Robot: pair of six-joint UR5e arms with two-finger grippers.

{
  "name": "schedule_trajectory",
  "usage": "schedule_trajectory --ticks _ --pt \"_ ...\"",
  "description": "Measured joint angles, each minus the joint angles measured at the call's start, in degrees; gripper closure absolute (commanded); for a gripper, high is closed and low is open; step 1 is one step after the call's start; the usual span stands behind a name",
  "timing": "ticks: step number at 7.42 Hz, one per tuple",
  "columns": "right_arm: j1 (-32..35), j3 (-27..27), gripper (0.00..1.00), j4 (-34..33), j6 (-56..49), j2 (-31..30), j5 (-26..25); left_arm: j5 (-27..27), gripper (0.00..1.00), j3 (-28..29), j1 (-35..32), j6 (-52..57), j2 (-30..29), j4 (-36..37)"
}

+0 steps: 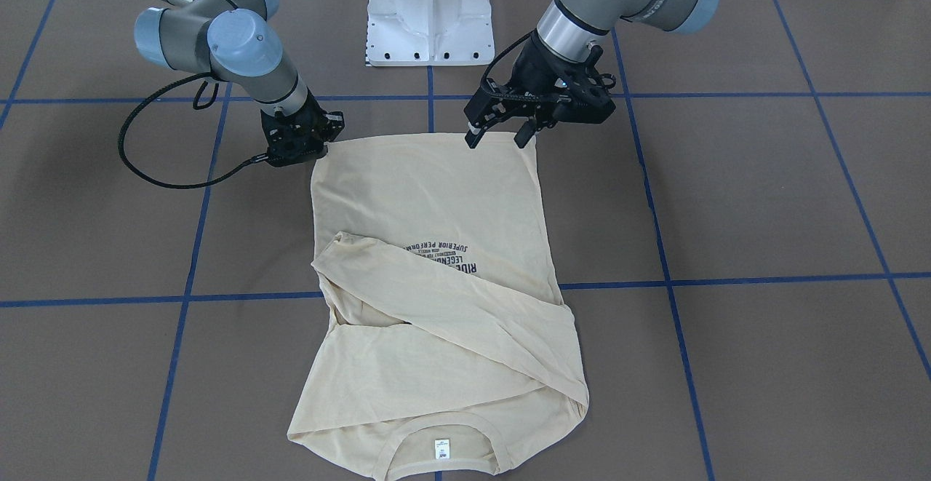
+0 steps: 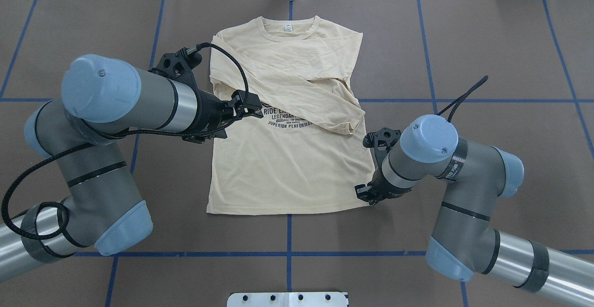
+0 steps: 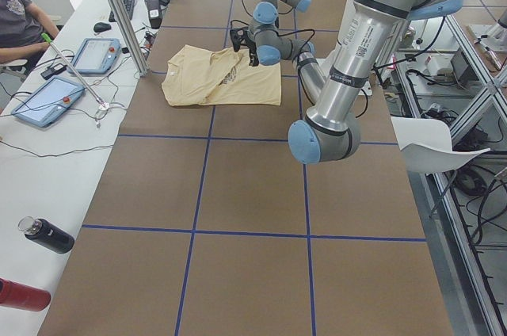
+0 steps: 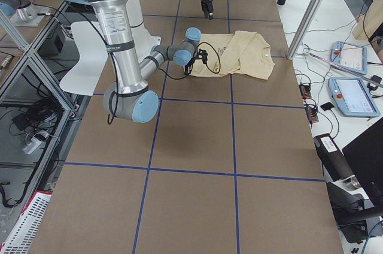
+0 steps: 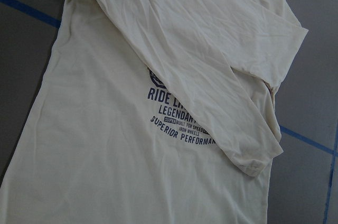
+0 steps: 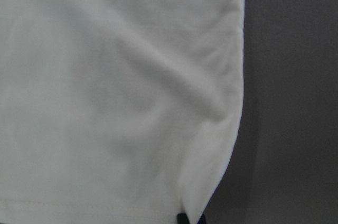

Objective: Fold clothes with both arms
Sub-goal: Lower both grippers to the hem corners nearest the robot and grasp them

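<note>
The pale cream-yellow T-shirt [image 1: 436, 197] lies flat, print up, with its collar away from the robot and both long sleeves folded across the chest. Its white neck label [image 2: 288, 28] shows at the collar. My left gripper [image 1: 498, 137] hangs open above the shirt, with nothing between its fingers. The left wrist view looks down on the navy print [image 5: 179, 121] from a height. My right gripper [image 1: 305, 148] is down at the hem corner on my right side. It is shut on the cloth, which puckers toward a black fingertip [image 6: 182, 218].
The white pedestal base [image 1: 429, 15] stands just behind the hem. Blue tape lines cross the brown table. In the exterior left view, two tablets [image 3: 95, 55], bottles [image 3: 47, 234] and a seated person [image 3: 16, 19] are at a side bench.
</note>
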Motion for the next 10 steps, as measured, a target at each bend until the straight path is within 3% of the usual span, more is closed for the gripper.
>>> schedule_trajectory --ticks 5,7,10 --pt "1.4 2.4 1.00 0.0 1.6 0.0 0.1 0.2 0.01 -0.7 2.7 0.0 4.1 1.4" --pt "2.0 3.1 1.00 0.0 2.1 0.0 0.1 3.4 0.01 -0.6 7.6 1.0 6.1 7.4" --pt "2.9 3.9 1.00 0.0 2.5 0.0 0.4 5.7 0.10 0.5 12.3 2.1 8.4 11.7"
